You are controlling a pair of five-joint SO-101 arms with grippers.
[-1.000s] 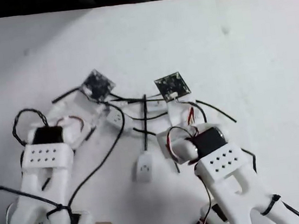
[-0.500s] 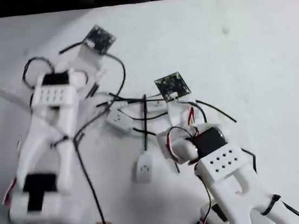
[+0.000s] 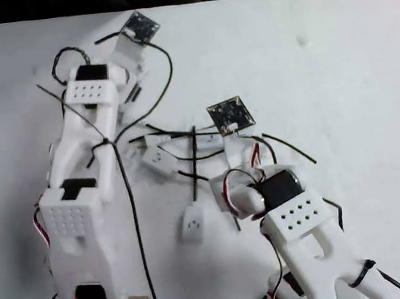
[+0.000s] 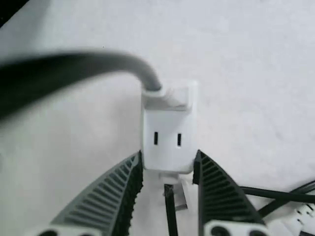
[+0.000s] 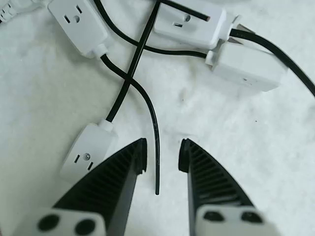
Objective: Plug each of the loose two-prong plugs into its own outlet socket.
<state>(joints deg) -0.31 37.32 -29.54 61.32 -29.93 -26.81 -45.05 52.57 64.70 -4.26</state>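
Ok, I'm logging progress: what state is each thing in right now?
left gripper: jaws shut on held socket.
held socket: gripped, both slots empty.
right gripper: jaws open, holding nothing.
loose socket: lying flat, nothing plugged in.

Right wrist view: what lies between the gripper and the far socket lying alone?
In the right wrist view, the socket's own black cable leads back, ending between the open right gripper's fingers; another cable crosses it.
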